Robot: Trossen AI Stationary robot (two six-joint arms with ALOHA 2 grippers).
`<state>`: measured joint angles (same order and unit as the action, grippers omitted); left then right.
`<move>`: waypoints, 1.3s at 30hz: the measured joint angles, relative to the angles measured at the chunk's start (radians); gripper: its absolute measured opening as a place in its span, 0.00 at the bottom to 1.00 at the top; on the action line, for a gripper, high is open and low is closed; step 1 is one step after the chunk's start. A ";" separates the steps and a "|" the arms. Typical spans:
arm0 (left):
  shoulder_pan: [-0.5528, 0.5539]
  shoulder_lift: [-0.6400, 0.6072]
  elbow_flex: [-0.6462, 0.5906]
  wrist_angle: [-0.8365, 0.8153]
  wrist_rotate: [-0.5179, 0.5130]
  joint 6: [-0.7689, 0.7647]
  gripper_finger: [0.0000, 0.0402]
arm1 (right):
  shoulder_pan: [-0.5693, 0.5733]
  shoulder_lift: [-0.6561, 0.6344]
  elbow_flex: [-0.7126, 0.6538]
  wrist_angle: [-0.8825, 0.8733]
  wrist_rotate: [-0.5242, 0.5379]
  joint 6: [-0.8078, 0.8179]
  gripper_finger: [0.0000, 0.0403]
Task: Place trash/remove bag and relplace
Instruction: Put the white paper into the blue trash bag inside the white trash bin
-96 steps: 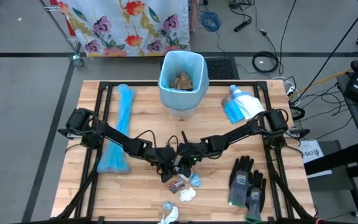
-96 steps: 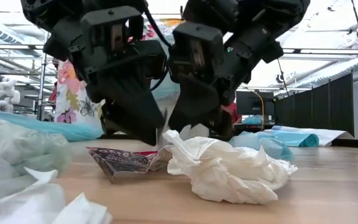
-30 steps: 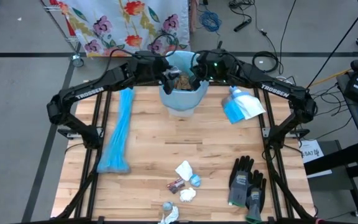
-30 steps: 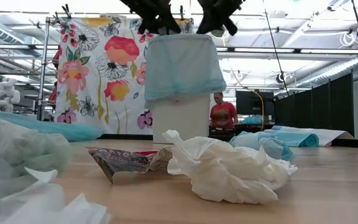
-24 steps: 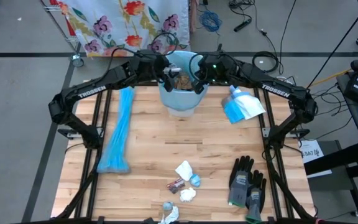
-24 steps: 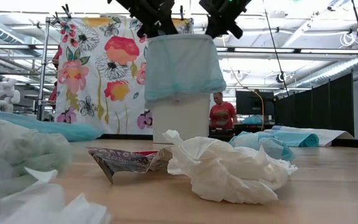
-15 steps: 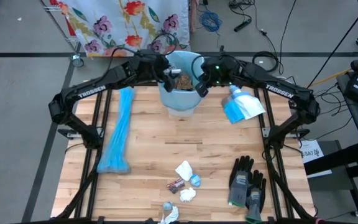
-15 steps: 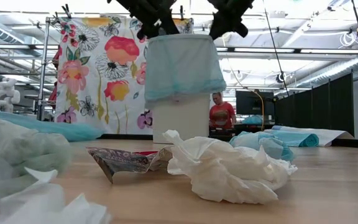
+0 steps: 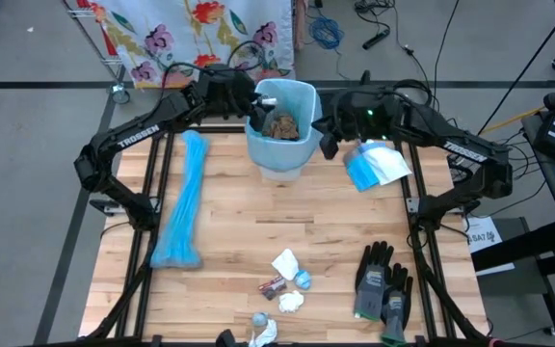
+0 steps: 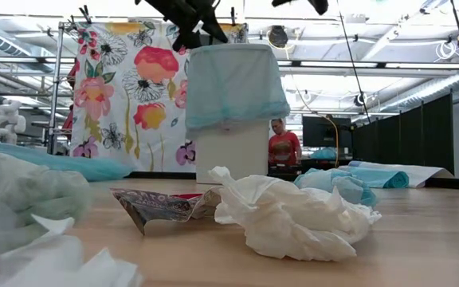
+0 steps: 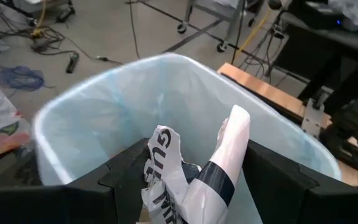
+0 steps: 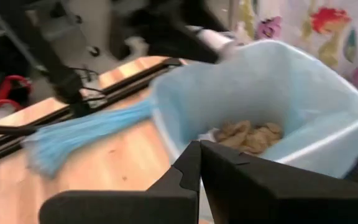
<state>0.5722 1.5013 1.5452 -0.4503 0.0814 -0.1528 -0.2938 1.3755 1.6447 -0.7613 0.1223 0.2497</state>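
A white bin with a blue liner [image 9: 282, 145] stands at the table's far middle, with brown paper wads [image 9: 282, 125] inside. My left gripper [image 9: 255, 108] hangs open over the bin's left rim. In the left wrist view a white wrapper with black print [image 11: 194, 177] stands between its fingers, above the liner [image 11: 104, 118]. My right gripper [image 9: 328, 145] is shut and holds nothing; it hangs just right of the bin [image 12: 272, 93]. More trash lies near the front edge: a white tissue [image 9: 284, 262], a printed wrapper [image 9: 275, 286] and small wads [image 9: 290, 301]. My left gripper has the white wrapper [image 11: 229, 134] standing upright between its open fingers [image 11: 278, 180], over the bin's mouth. Whether either finger touches the wrapper, I cannot tell.
A long blue bag roll [image 9: 186, 198] lies along the table's left side. A blue-and-white packet [image 9: 374, 164] lies right of the bin. Grey-black gloves [image 9: 383, 280] lie at the near right. In the low view a tissue [image 10: 293, 215] fills the foreground and a person [image 10: 285, 147] stands behind the table.
My right gripper, still shut, has risen from low over the trash near the table's middle and moved toward the far side, and now hangs clear beside the bin. My left gripper has also risen from there and moved to over the bin's left rim.
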 joint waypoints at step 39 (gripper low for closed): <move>-0.224 0.064 0.001 0.084 -0.081 0.151 0.60 | 0.119 0.018 0.000 -0.017 0.008 -0.053 0.00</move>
<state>0.3484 1.5657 1.5463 -0.3660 0.0005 -0.0020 -0.1749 1.3933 1.6444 -0.7784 0.1299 0.1967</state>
